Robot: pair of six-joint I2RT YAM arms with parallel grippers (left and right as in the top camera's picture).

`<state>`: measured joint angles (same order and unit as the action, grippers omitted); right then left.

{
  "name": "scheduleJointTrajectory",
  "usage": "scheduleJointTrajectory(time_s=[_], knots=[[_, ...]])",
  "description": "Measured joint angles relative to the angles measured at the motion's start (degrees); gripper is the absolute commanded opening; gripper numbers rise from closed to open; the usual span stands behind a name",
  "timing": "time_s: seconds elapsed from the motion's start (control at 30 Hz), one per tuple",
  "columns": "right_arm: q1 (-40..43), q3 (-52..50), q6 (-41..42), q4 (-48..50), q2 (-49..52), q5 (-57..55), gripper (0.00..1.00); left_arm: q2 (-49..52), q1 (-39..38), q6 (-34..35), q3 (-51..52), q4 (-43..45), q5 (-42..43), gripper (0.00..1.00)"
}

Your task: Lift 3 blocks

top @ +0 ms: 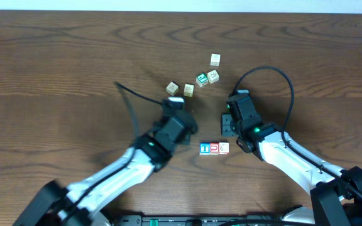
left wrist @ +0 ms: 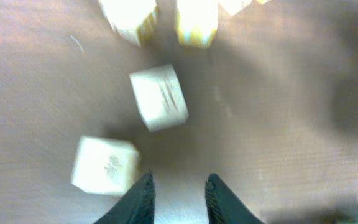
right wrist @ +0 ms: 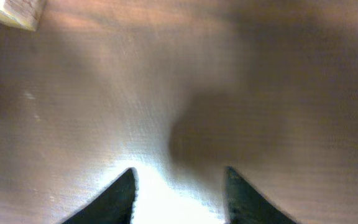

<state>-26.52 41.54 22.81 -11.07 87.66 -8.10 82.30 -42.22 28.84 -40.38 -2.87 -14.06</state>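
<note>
Only overhead shows the three blocks (top: 214, 149) in a row (right wrist catches just a blurred red sliver); left gripper (left wrist: 178, 180) and right gripper (right wrist: 179, 174) both gape, empty.

White arm links (top: 115, 176), black joints (top: 247, 113), looping black cables (top: 275, 70).

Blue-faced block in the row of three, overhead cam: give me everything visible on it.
The blue-faced block is a small cube, seemingly wood, its top face blue with a white letter that reads like a T. It sits flat on the dark wooden table, at the left end of a short row, side against the red-faced block. Nothing holds it: the left end effector and right end effector both stand open, clear of it.
</note>
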Motion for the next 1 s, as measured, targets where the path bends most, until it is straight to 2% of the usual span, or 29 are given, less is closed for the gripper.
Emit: scheduleJointTrajectory(time_s=[0.03,0.13,0.17,0.27,0.7,0.87,1.0], knots=[[0.0,0.0,-0.7,1.4,0.0,-0.6,0.64,-1.8,1.2,-0.7,0.0,0.0,-0.1,0.35],[0.0,0.0,-2.5,5.0,0.0,-2.7,0.99,-6.1,3.7,-2.6,0.0,0.0,-0.5,0.5],[0.0,0.0,-2.9,5.4,0.0,-3.3,0.99,-7.3,4.2,-3.2,0.0,-0.1,-0.7,0.57],[0.0,0.0,-4.0,5.3,0.0,-4.5,0.99,-9.7,4.9,-3.5,0.0,-0.1,-0.9,0.7],[0.0,0.0,-4.2,3.5,0.0,-1.9,0.99,-12.3,4.9,-4.4,0.0,-0.5,-1.2,0.72],[0.0,0.0,-4.2,3.5,0.0,-1.7,0.99,-12.3,5.3,-7.9,0.0,-1.3,-4.3,0.73],[0.0,0.0,-4.2,3.4,0.0,-1.5,0.99,-12.3,6.8,-10.5,-0.1,3.8,-8.9,0.73]])
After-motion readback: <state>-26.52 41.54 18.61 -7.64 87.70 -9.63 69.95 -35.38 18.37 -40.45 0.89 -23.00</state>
